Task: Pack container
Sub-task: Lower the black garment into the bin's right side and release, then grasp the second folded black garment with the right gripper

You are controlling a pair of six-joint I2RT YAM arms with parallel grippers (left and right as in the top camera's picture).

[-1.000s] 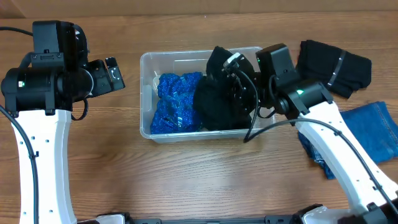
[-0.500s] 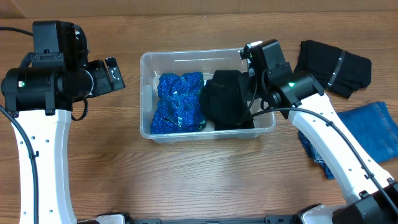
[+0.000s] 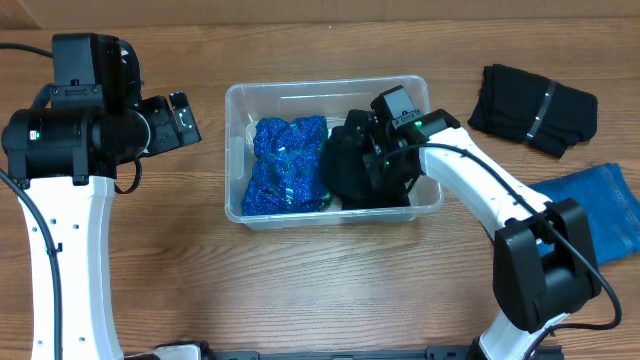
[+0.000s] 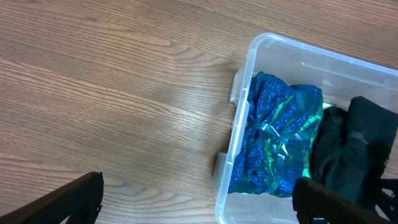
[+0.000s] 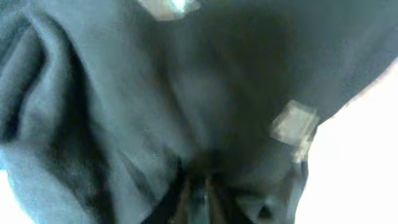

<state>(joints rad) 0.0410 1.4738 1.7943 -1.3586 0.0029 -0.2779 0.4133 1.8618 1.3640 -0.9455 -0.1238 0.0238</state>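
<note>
The clear plastic container [image 3: 300, 88] stands mid-table and holds a blue sparkly cloth [image 3: 285, 165] on its left side and a black garment [image 3: 345, 168] on its right side. My right gripper [image 3: 388, 150] is down inside the container, its fingers close together and pressed into the black garment [image 5: 155, 93], which fills the right wrist view; the fingertips [image 5: 196, 193] look shut on its fabric. My left gripper [image 3: 180, 118] is open and empty, left of the container. In the left wrist view its fingers [image 4: 199, 205] frame the container's corner [image 4: 239, 124] and the blue cloth [image 4: 277, 143].
A folded black garment with a grey stripe [image 3: 535, 108] lies on the table at the back right. A blue denim piece [image 3: 600, 210] lies right of the container, near the right edge. Bare wood table surrounds the left arm.
My right gripper has moved down onto the black garment in the container's right side and pushed further in over it. The left arm has not moved.
</note>
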